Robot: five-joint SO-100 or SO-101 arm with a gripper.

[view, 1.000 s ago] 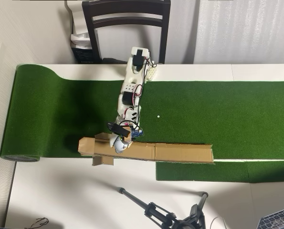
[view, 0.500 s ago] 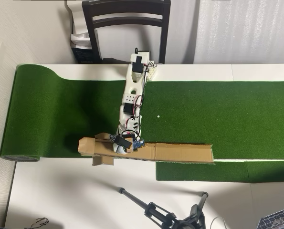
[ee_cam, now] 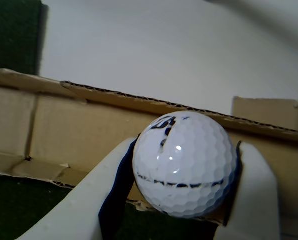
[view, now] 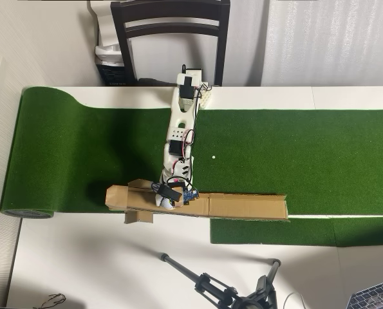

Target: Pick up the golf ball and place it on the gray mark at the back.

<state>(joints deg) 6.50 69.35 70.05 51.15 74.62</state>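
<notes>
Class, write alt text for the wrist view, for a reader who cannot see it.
A white dimpled golf ball with dark markings is clamped between the two white fingers of the gripper. Behind it runs a brown cardboard wall, with green turf and a white tabletop beyond.

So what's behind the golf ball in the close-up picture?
In the wrist view, the pincer grips the golf ball. Behind it is a brown cardboard wall, then white table. The gray mark cannot be seen; whatever lies straight behind the ball is covered.
</notes>
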